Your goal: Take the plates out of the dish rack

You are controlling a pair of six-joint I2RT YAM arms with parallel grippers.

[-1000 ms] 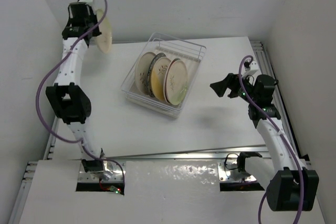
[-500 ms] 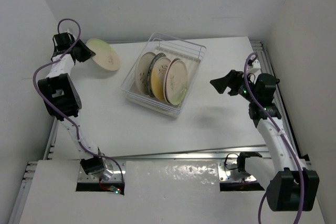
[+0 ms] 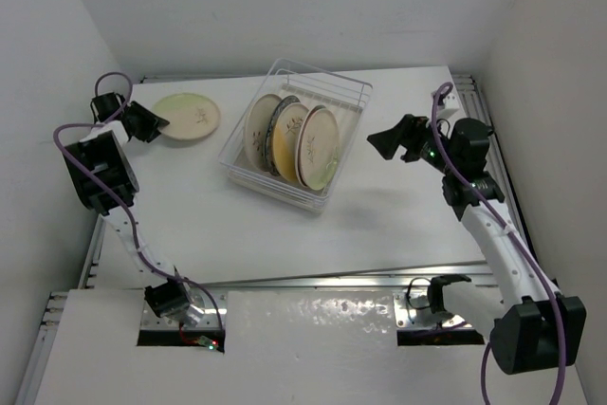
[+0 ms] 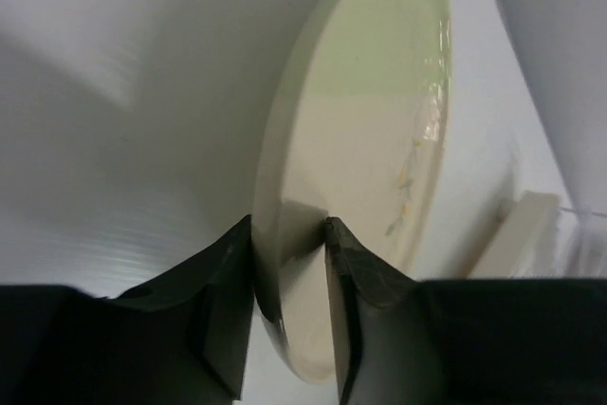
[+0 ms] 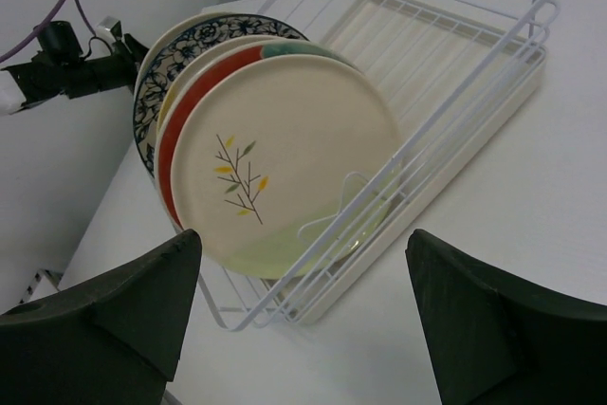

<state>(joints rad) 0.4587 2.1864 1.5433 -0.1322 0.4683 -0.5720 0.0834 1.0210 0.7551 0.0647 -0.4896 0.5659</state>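
The round dinner plates (image 5: 285,168) stand on edge in the clear plastic dish rack (image 5: 427,35). The front cream one covers the rest only in part, so some of their faces show too. Another pale cream plate (image 3: 187,117) lies on the white table (image 3: 190,215), its rim between the left gripper's opening fingers. The right gripper (image 3: 391,138) is spread wide and holds nothing.

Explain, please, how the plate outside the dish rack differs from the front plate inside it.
The outside plate lies flat; the front plate stands on edge in the dish rack. The left hand is letting go of the outside plate's rim; no hand touches the front plate. Both are cream with sprigs.
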